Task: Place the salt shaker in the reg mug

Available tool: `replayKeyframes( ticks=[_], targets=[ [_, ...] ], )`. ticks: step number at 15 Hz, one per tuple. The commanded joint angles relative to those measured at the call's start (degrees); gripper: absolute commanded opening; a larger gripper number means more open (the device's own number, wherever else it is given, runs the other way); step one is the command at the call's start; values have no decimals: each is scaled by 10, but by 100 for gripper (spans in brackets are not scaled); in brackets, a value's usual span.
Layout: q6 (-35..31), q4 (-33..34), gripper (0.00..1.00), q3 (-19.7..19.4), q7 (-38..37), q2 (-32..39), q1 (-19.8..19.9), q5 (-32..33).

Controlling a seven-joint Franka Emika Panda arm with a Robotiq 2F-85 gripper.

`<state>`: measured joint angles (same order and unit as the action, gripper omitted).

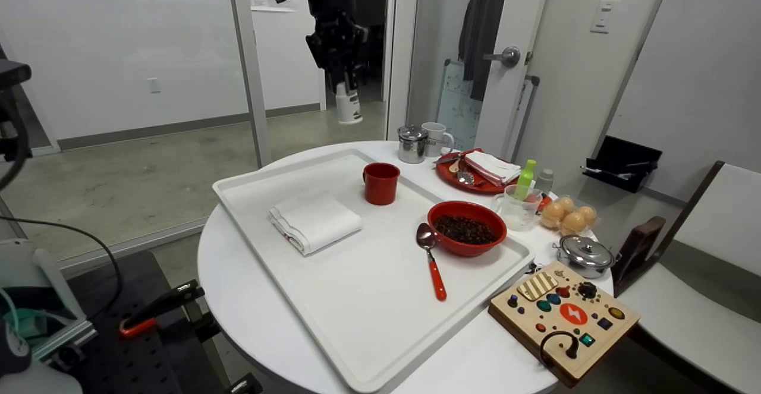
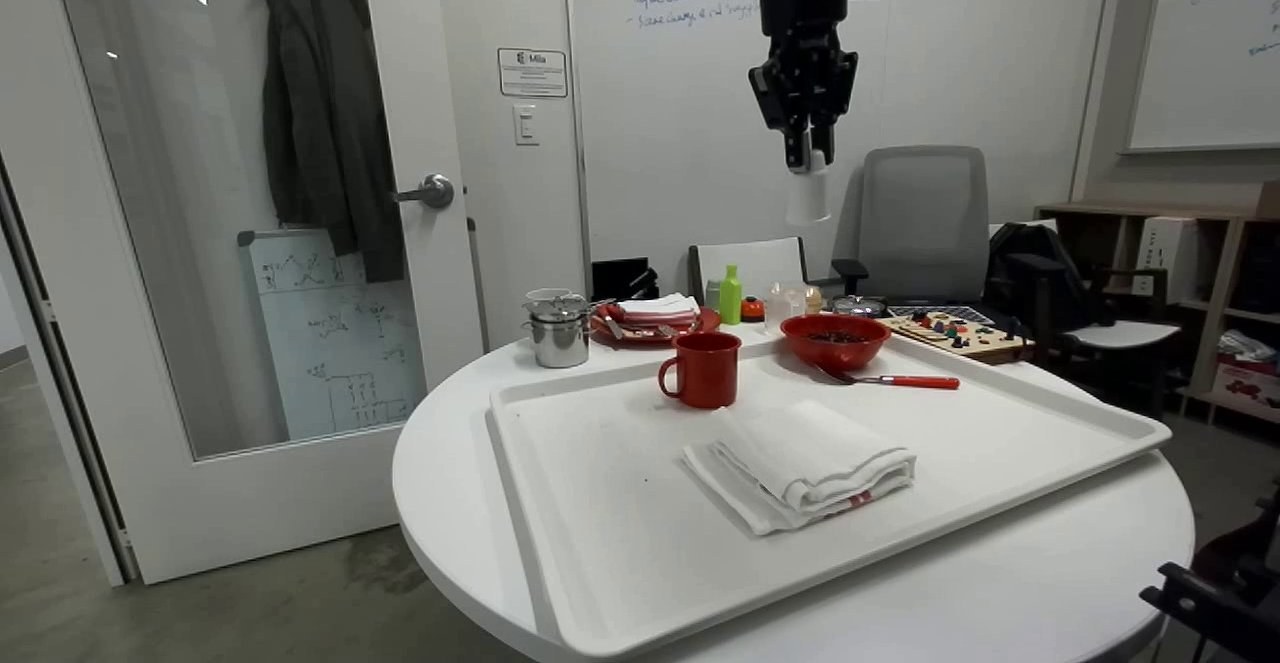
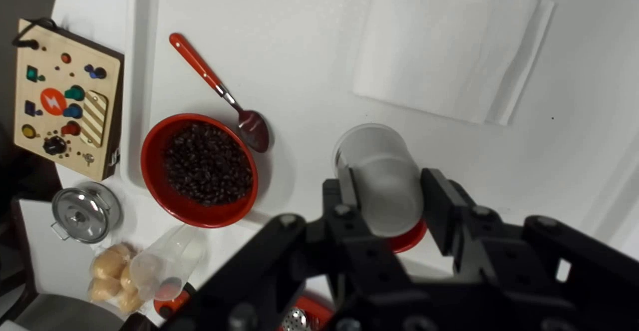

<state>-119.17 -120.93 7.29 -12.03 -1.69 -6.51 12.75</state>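
My gripper (image 1: 345, 84) is shut on the salt shaker (image 1: 349, 109), a whitish cylinder with a pale cap, held upright high above the table. In an exterior view the gripper (image 2: 809, 155) grips the shaker (image 2: 808, 201) by its upper end. In the wrist view the fingers (image 3: 387, 176) press both sides of the shaker (image 3: 384, 186). The red mug (image 1: 381, 186) stands upright on the white tray, with its handle showing in an exterior view (image 2: 706, 373). In the wrist view the shaker and a finger hide most of the mug (image 3: 410, 238). The mug's inside is hidden.
The white tray (image 1: 368, 334) also holds a folded white cloth (image 1: 315, 221), a red bowl (image 1: 496, 233) of dark beans and a red-handled spoon (image 1: 437, 275). Beyond it stand a steel pot (image 1: 412, 144), a red plate (image 1: 446, 174), a green bottle (image 1: 527, 174) and a knob board (image 1: 559, 322).
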Motion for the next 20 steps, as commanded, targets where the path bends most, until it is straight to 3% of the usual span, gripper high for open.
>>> replayKeyframes(
  ticks=[1, 10, 20],
  targets=[
    [36, 84, 14, 7, 6, 58, -8, 4],
    [45, 240, 14, -8, -3, 177, -18, 16],
    [100, 345, 14, -23, 17, 271, -32, 4]
  ],
)
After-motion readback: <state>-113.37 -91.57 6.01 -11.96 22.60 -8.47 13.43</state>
